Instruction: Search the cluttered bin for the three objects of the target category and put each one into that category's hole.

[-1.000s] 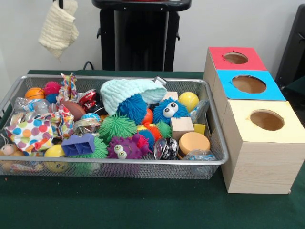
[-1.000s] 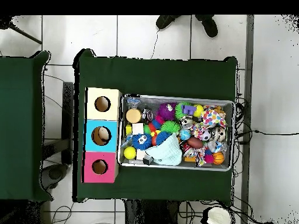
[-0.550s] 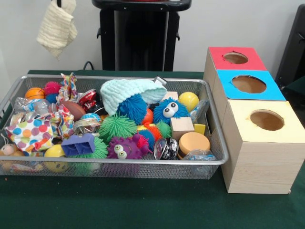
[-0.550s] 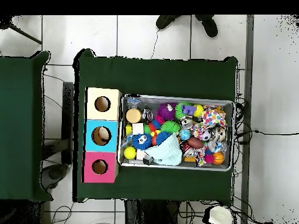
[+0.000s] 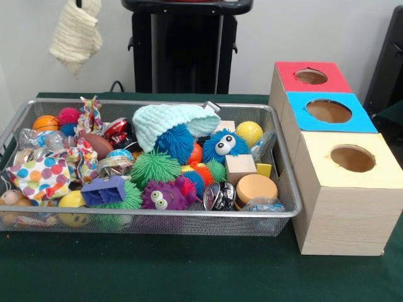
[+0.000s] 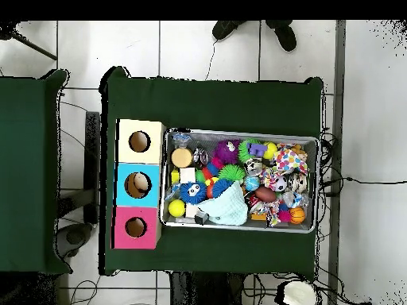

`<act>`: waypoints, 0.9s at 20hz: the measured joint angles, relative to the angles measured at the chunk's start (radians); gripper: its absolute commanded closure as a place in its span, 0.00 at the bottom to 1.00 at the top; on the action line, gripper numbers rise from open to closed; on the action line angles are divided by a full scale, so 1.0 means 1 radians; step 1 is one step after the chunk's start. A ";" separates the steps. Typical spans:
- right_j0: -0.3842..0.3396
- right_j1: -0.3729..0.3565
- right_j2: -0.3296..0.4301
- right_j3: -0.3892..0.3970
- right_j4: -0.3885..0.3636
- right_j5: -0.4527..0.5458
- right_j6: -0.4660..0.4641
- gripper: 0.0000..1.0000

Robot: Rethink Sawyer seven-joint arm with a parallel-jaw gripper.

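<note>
Barely any change from a second ago. Only the cloth (image 5: 75, 34) swung a touch, lower corner pulled in slightly; same story from overhead, where the pale blob (image 6: 298, 294) past the table edge nudged a bit. Bin contents all where they were.

Far left in the front view: cloth dangling in mid-air, up and behind the bin's left end, well clear of the table. Long axis straight up and down, top end pinched in the gripper (image 5: 80, 4), loose end pointing at the floor. Only a dark sliver of that gripper showing, rest cut off by the top edge, but clamped on the cloth as far as visible.

Next over, the wire mesh bin (image 5: 157, 214), stuffed. Polka-dot fabric (image 5: 41, 176) crumpled at the near left, half buried. Mint knit hat (image 5: 167, 121) slumped across the middle toward the back, lying over a blue spiky ball so only part of that shows. Blue fuzzy toy with googly eyes (image 5: 225, 146) just right of it, then a wooden block (image 5: 240, 167) and a yellow ball (image 5: 249, 133) by the right wall. Lots of shiny crinkly stuff down in the pile, hard to make out.

Right of the bin, three boxes in a row, touching: yellow-topped box (image 5: 343, 189) nearest, blue-topped box (image 5: 302, 104) in the middle, red-topped box (image 5: 286, 72) at the back. One round hole in each top, insides plain light-brown wood.
</note>
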 measured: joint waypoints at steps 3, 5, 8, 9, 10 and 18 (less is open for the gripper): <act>0.000 -0.003 0.000 0.003 0.000 0.000 0.000 1.00; 0.000 -0.004 0.000 0.004 0.000 0.000 0.000 1.00; 0.000 -0.005 0.001 0.007 0.000 0.000 0.000 1.00; 0.000 -0.006 0.001 0.008 0.000 0.000 0.000 1.00; 0.000 -0.007 0.001 0.009 0.000 0.000 0.000 1.00; 0.000 -0.014 0.002 0.010 0.000 0.000 0.000 1.00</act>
